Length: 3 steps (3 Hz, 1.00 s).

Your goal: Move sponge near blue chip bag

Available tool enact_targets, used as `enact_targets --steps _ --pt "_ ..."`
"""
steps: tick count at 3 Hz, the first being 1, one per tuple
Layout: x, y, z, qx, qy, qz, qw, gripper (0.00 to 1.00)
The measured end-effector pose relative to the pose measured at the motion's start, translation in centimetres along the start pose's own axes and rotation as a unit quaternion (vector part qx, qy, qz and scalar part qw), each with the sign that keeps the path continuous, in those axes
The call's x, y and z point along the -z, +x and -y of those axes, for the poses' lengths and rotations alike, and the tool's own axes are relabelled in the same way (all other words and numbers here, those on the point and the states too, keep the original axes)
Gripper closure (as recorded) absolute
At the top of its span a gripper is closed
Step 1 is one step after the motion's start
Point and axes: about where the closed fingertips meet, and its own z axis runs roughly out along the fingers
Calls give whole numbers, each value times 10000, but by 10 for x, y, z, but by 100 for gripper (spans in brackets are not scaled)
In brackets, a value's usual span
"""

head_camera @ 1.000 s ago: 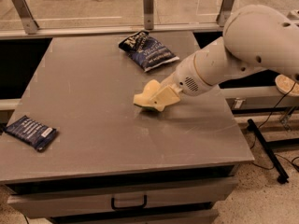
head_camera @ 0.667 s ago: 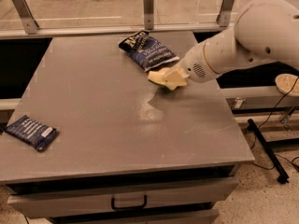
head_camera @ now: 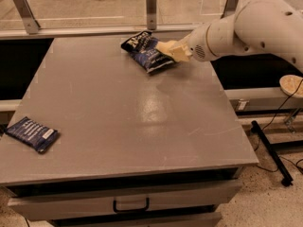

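Note:
The pale yellow sponge [head_camera: 165,48] is held in my gripper [head_camera: 176,51], which is shut on it at the far side of the grey table [head_camera: 142,122]. The sponge hangs just over the right edge of the blue chip bag [head_camera: 143,51], a crinkled dark blue bag with a black end lying near the table's back edge. I cannot tell whether the sponge touches the bag. My white arm [head_camera: 251,25] reaches in from the right.
A flat blue packet with a white label [head_camera: 32,134] lies at the table's front left. A glass barrier with metal posts [head_camera: 151,6] runs behind the table. A drawer with a handle [head_camera: 130,205] is below the front edge. Cables and a black bar [head_camera: 272,150] lie on the floor at right.
My gripper has carried the sponge from the table's middle right, up and back to the right edge of the blue chip bag. The bag and the packet have not moved.

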Motion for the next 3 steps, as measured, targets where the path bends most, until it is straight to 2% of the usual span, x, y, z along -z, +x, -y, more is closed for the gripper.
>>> enact_targets --steps 1,2,3 --pt "-27 -15 20 314 428 7 9986 82" --pt "-33 -18 21 479 496 -37 9976 59" --pt "-34 -18 20 473 481 -34 9977 35"
